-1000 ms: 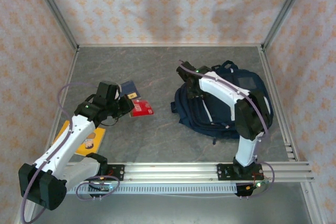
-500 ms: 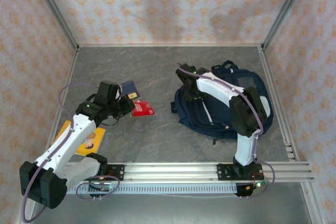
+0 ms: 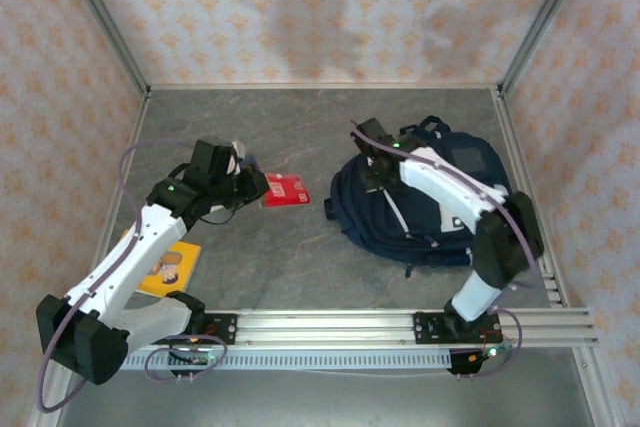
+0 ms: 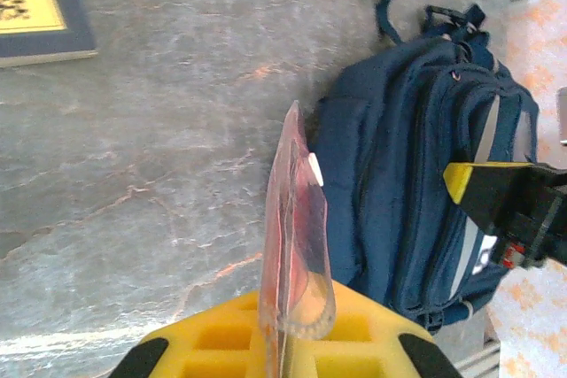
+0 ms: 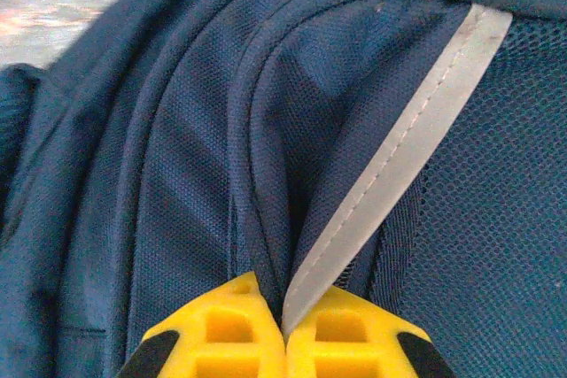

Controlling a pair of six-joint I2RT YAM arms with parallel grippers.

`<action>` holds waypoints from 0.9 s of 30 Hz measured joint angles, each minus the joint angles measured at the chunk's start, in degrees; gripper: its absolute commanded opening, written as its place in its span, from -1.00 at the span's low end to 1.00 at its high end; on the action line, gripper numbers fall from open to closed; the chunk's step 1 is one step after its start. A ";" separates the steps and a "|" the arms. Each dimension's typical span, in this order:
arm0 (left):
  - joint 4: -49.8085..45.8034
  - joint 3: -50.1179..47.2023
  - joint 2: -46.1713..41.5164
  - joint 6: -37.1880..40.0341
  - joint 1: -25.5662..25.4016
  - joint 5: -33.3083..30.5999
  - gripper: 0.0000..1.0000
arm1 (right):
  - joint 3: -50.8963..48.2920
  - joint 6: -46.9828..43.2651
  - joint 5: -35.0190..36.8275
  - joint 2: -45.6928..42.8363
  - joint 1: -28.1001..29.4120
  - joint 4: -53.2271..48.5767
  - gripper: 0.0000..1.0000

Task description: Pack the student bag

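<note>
Progress: early, by my reading; nothing can be seen inside the student bag (image 3: 365, 215), and three items are outside it.
Done: the red flat packet (image 3: 287, 190) is lifted off the tabletop (image 3: 300, 127), left of centre, between the left edge and the bag.
Left to do: open the bag, put in the packet, then the navy book with a yellow label (image 4: 35, 6) and the yellow booklet (image 3: 170, 267) lying near the near left corner.
Left tool (image 3: 252, 187): pinching the packet, which the left wrist view shows edge-on as clear plastic with red inside.
Right tool (image 5: 285, 335): fingers pressed together on the bag's front, where a piped seam and a grey strip run down between them; I cannot tell whether any cloth is caught.
Bag position: right half of the tabletop, near the right edge, lying flat with its front up and its top handle toward the far edge.
Bag look: navy fabric, mesh panel, light grey strips and patch, soft and slumped; the zip visible at the seam looks closed.
</note>
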 measured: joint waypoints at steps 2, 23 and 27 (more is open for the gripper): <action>0.63 1.03 1.20 0.68 -1.05 0.90 -1.00 | -1.81 -3.04 -3.50 -5.16 -0.35 -0.13 -1.00; 29.55 -0.59 11.56 -10.19 -12.46 13.90 -1.00 | -5.46 -5.27 -22.60 -19.69 -6.34 -2.12 -0.35; 33.83 -1.44 11.80 -13.62 -12.59 14.36 -1.00 | -2.86 -3.06 -22.67 -20.55 -6.34 -3.74 -0.10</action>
